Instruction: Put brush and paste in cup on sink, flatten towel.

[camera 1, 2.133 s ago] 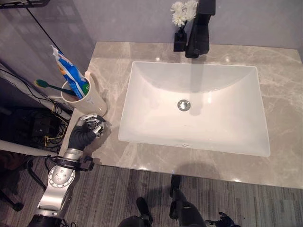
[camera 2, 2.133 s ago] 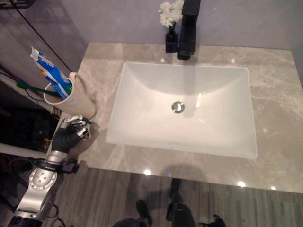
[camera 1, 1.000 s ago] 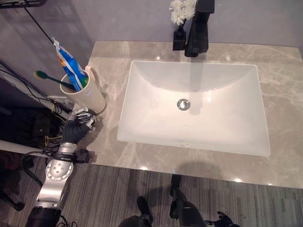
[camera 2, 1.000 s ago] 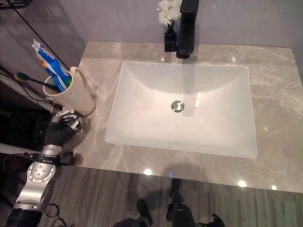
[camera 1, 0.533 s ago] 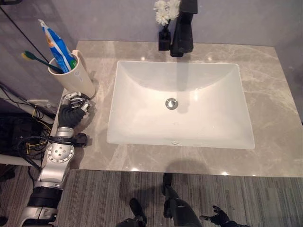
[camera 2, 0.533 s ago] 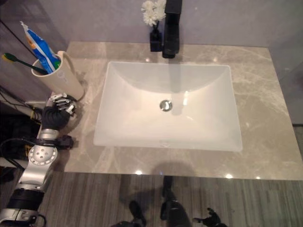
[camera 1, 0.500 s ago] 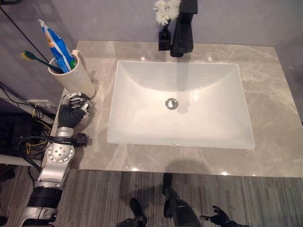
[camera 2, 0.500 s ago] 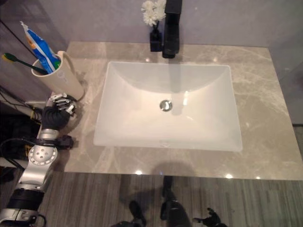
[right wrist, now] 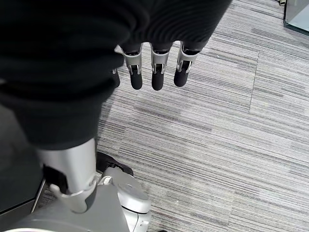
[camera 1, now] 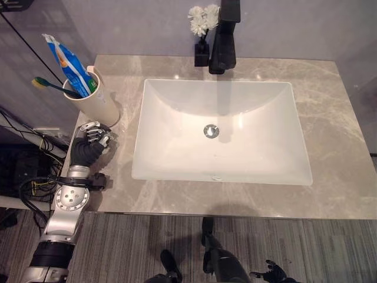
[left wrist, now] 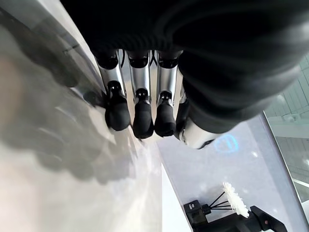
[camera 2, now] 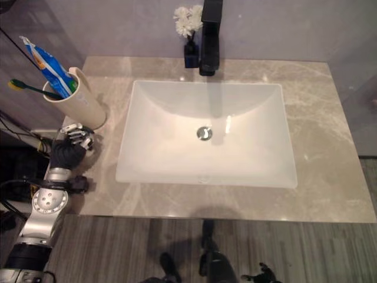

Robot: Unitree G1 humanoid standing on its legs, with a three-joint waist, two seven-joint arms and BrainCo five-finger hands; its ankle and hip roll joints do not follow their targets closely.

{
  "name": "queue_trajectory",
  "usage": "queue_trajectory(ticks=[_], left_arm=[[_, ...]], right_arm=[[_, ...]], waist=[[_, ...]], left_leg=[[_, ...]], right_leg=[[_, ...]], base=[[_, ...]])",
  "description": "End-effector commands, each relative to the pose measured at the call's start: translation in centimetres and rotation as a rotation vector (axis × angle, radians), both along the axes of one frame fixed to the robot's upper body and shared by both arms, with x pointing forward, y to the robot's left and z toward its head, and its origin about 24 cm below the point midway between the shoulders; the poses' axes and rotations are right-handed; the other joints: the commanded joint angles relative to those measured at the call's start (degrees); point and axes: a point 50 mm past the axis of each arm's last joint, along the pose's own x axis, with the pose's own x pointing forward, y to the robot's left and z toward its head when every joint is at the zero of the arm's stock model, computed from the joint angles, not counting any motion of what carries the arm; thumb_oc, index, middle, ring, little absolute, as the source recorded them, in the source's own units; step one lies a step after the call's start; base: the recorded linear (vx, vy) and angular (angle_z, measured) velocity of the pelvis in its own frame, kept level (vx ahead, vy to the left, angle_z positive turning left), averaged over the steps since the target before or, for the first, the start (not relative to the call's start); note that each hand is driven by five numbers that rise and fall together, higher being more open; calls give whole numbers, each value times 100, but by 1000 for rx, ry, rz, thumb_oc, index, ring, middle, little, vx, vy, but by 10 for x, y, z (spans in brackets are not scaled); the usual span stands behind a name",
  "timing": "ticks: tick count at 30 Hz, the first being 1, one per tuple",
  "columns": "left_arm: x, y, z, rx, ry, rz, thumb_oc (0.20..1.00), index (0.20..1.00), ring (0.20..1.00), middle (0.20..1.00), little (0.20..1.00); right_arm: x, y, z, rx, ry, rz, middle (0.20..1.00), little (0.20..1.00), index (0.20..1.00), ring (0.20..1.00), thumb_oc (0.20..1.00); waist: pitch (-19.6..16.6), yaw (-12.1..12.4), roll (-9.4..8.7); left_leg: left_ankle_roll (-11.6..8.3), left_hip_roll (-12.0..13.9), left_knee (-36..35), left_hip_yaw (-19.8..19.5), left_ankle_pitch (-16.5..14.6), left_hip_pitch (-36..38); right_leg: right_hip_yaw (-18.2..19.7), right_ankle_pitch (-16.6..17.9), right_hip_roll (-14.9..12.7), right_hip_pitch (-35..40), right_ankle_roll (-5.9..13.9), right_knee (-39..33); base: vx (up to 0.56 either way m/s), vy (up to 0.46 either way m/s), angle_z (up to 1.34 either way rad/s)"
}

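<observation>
From the head views, the cup (camera 1: 94,99) stands at the surface's (camera 1: 330,94) left edge, toothbrush (camera 1: 50,86) and paste (camera 1: 69,57) inside; the left robot hand (camera 1: 93,137) sits just before it, beside the basin (camera 1: 221,132). Its wrist view shows fingers (left wrist: 142,113) curled, gripping nothing. The right robot hand (right wrist: 154,58) hangs over the floor (right wrist: 231,135), fingers relaxed.

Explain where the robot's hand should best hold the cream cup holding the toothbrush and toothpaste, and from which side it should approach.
Probably the cup is best wrapped around its bare lower wall, approaching from the robot's near side, where the left hand lies. The toothbrush and toothpaste jut from the rim, so a grip from above is blocked.
</observation>
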Motion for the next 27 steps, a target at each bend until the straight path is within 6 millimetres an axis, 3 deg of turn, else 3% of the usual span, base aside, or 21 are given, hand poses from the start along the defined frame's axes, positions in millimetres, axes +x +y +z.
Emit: queue_trajectory(ticks=[1, 11, 27], left_arm=[[-9, 15, -5, 0, 21, 45, 200, 200, 200, 200, 200], [3, 22, -1, -54, -8, 108, 200, 200, 200, 200, 200], [37, 11, 12, -3, -23, 117, 200, 200, 200, 200, 200]], right_arm=[[2, 3, -1, 12, 2, 0, 1000, 1000, 1000, 1000, 1000], [2, 2, -1, 1, 10, 27, 1000, 1000, 1000, 1000, 1000], [1, 1, 0, -10, 18, 51, 1000, 1000, 1000, 1000, 1000]], waist=[[-4, 76, 4], [-34, 36, -29], [-88, -239, -82]], left_leg=[[-231, 138, 27, -828, 1, 240], [-239, 159, 27, -824, 29, 195], [-266, 191, 27, -689, 40, 146]], right_leg=[[129, -119, -85, 303, 641, -2], [127, -106, -62, 267, 635, -2], [281, -64, 17, 137, 635, -2]], base=[[-4, -7, 6], [-1, -3, 3], [8, -1, -3]])
